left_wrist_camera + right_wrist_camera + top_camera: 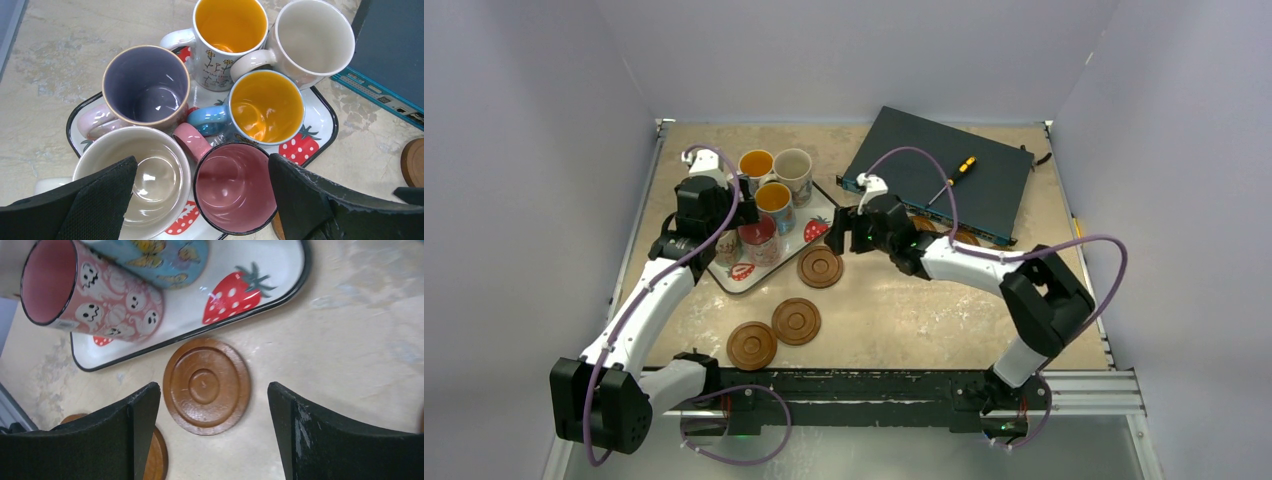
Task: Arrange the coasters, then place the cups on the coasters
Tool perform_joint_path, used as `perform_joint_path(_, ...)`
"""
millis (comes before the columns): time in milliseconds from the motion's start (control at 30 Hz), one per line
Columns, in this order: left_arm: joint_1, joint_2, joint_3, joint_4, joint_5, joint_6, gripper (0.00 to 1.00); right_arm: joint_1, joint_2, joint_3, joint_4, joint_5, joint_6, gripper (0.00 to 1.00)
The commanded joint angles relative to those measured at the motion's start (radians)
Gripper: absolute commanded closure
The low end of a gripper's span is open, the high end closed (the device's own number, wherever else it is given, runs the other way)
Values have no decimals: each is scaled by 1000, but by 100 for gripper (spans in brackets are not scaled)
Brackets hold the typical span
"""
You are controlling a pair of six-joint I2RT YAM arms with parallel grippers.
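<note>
Cream cup (150,175) partly behind left claw (201,162), coaster (414,162) cropped

Strawberry-print tray (819,228) sits far-left on worktop (894,310), w/ cups clustered on it: orange-inside cup (756,163), cream cup (792,166), blue cup (774,198), pink cup (762,240). L gripper (729,215) hangs over tray's left part. R gripper (836,232) is at tray's right edge, just beyond one coaster (820,267). Nearer the bases, two more coasters (796,321) lie side by side. Dark flat box (939,165) far right, screwdriver (952,178) on top.
</note>
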Motion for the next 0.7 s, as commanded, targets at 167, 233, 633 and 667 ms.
perform_joint_path(167, -3, -44, 29, 20, -48, -18, 2, 104, 175, 156, 18, -36, 56, 24)
perform_joint_path(233, -3, -47, 29, 19, -55, -18, 2, 121, 202, 178, 14, -37, 56, 26)
perform_joint_path(633, -3, -41, 31, 15, -50, -22, 2, 161, 312, 223, -16, -22, 79, 28)
perform_joint_path(667, -3, -40, 32, 16, -50, -22, 2, 161, 317, 222, -18, -20, 81, 28)
